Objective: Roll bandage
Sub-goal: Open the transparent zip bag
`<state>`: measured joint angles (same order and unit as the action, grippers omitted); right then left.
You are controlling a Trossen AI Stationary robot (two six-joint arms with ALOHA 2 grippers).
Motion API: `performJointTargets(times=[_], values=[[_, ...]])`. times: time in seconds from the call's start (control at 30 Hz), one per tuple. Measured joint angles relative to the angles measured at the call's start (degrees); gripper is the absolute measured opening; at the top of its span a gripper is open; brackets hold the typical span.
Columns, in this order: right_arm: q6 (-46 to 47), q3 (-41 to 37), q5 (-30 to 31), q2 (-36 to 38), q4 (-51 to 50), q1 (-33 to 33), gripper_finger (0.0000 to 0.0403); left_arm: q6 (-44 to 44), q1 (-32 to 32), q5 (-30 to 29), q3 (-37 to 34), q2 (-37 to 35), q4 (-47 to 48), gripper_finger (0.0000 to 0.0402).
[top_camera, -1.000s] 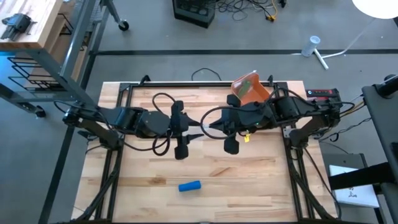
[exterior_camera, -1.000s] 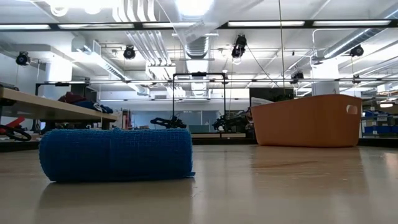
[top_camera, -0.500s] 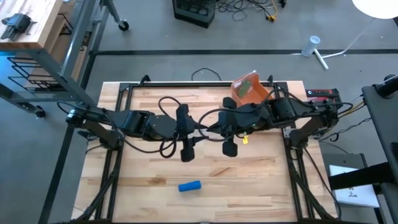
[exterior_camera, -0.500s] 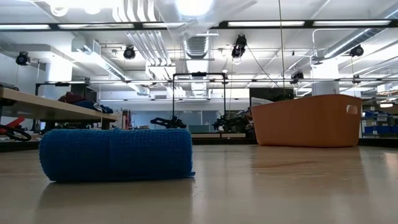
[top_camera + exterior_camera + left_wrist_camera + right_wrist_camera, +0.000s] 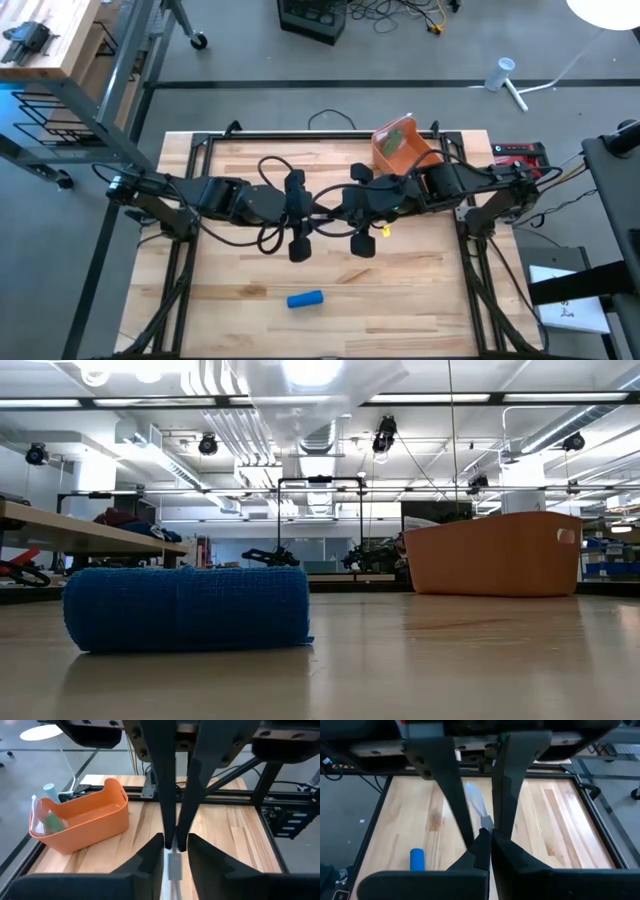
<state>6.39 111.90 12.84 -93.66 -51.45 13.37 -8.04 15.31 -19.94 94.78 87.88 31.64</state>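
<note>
Since a second ago, both grippers have moved slightly closer together mid-table. Right gripper pinches and left gripper is closing on a thin pale strip (image 5: pixel 476 805), mostly hidden between the fingers. Rolled blue bandage (image 5: pixel 306 299) lies near the table's (image 5: pixel 420 300) 6 o'clock edge, long axis pointing 3 to 9 o'clock.

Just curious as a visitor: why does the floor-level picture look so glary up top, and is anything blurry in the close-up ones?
Low view: ceiling lamps blow out to white, while the blue bandage roll stays crisp. Left wrist view: the pale strip between the near fingers is smeared; the orange bin is sharper. Right wrist view: the same strip looks soft.
</note>
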Motion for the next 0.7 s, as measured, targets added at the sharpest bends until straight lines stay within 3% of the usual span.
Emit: performJointTargets(times=[0.37, 0.7], values=[[0.09, 0.21, 0.10, -0.09, -0.08, 0.00, 0.0000, 0.03, -0.07, -0.03, 0.00, -0.16, 0.95, 0.0018], [0.02, 0.21, 0.11, 0.23, 0.01, -0.02, 0.0000, 0.75, -0.11, -0.07, 0.07, -0.74, 2.36, 0.0029]])
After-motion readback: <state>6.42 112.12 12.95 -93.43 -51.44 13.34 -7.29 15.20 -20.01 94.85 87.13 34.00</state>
